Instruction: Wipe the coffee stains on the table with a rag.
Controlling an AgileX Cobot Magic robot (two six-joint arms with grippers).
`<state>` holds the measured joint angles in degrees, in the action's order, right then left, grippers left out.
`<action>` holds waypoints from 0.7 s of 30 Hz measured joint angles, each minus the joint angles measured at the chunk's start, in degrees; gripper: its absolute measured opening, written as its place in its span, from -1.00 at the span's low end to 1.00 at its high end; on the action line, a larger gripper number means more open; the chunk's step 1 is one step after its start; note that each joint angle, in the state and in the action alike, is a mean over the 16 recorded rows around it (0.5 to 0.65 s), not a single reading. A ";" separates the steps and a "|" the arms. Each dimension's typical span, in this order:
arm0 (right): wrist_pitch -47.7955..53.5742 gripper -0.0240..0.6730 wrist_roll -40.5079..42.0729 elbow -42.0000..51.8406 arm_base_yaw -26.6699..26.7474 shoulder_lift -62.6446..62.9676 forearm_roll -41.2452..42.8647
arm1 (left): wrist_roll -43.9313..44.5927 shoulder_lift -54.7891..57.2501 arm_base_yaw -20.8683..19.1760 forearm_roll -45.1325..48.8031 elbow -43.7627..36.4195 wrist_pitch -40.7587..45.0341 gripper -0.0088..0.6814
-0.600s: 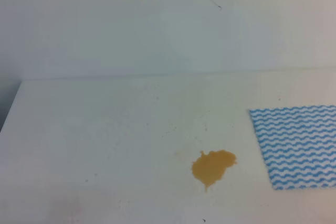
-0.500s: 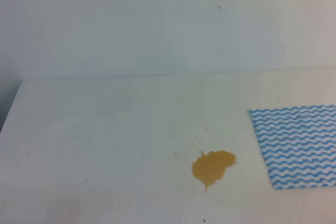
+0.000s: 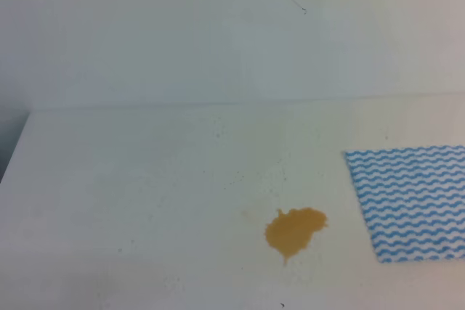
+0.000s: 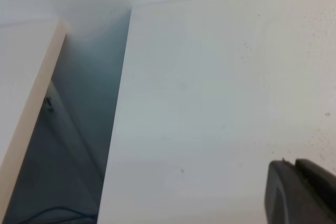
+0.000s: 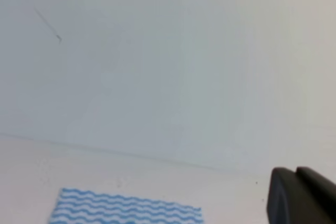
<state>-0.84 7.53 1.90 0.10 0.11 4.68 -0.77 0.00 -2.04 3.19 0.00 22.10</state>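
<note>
Right now the orange-brown coffee stains point(image 3: 294, 231) sit near the front middle of the white table point(image 3: 131, 179), apart from the blue-and-white striped rag point(image 3: 410, 202) lying flat at the right edge. Each wrist view shows only a dark corner of its gripper: the right gripper point(image 5: 302, 196) is pressed together and empty, while I cannot tell how the left gripper point(image 4: 300, 192) stands.

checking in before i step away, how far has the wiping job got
Nothing looks done: the coffee stains sit whole on the table. Nothing is in hand either: the rag lies flat to the right of the blotch, apart from it, with neither hand on it. The right hand, shut, shows only in its wrist view. Left: grasp the rag and wipe the blotch.
</note>
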 joint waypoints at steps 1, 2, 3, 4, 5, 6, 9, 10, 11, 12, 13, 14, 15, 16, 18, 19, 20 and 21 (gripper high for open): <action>-1.13 -0.94 0.01 0.00 0.00 -0.11 0.01 | -0.01 0.00 0.00 0.00 0.00 0.00 -0.99; -2.14 -0.94 0.03 0.00 0.00 -0.11 0.04 | -0.02 0.00 0.00 0.00 0.00 0.00 -0.99; -3.08 -0.94 0.01 0.00 0.00 -0.11 0.05 | -0.03 0.00 0.00 0.00 0.00 0.00 -0.99; -3.92 -0.94 -0.12 0.00 0.00 -0.11 0.00 | -0.04 0.00 0.00 0.00 0.00 0.00 -0.99; -4.66 -0.94 -0.39 0.00 0.00 -0.11 -0.10 | -0.05 0.00 0.00 0.00 0.00 0.00 -0.99; -5.37 -0.94 -0.82 0.00 0.00 -0.11 -0.25 | -0.06 0.00 0.00 0.00 0.00 0.00 -0.99; -7.23 -0.94 -2.82 0.00 0.00 -0.11 -0.85 | -0.10 0.00 0.00 0.00 0.00 0.00 -0.99; -7.91 -0.94 -3.54 0.00 0.00 -0.11 -1.07 | -0.11 0.00 0.00 0.00 0.00 0.00 -0.99; -8.71 -0.94 -4.27 0.00 0.00 -0.11 -1.29 | -0.12 0.00 0.00 0.00 0.00 0.00 -0.99; -9.67 -0.94 -5.01 0.00 0.00 -0.11 -1.52 | -0.13 0.00 0.00 0.00 0.00 0.00 -0.99; -10.79 -0.94 -5.72 -0.01 0.00 -0.11 -1.74 | -0.13 0.00 0.00 0.00 0.00 0.00 -0.99; -11.96 -0.94 -6.43 -0.03 0.00 -0.11 -1.96 | -0.14 0.00 0.00 0.00 0.00 0.00 -0.99; -13.12 -0.94 -7.14 -0.09 0.00 -0.11 -2.19 | -0.14 0.00 0.00 0.00 0.00 0.00 -0.99; -14.10 -0.94 -7.85 -0.23 0.00 -0.10 -2.42 | -0.13 0.00 0.00 0.00 0.00 0.00 -0.99; -15.17 -0.94 -9.27 -0.84 0.00 -0.10 -3.02 | -0.12 0.00 0.00 0.00 0.00 0.00 -0.99; -15.15 -0.94 -9.95 -1.36 0.00 -0.10 -3.32 | -0.11 0.00 0.00 0.00 0.00 0.00 -0.99; -14.87 -0.94 -10.52 -2.02 0.00 -0.10 -3.54 | -0.11 -0.09 0.00 0.00 -0.12 -0.05 -0.99; -14.33 -0.94 -10.92 -2.81 0.00 -0.09 -3.71 | -0.10 -0.19 0.00 -0.01 -0.24 -0.11 -0.99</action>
<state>-15.17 -3.39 -0.91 0.11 0.01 0.97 -0.87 -0.19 -2.04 3.19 -0.24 21.99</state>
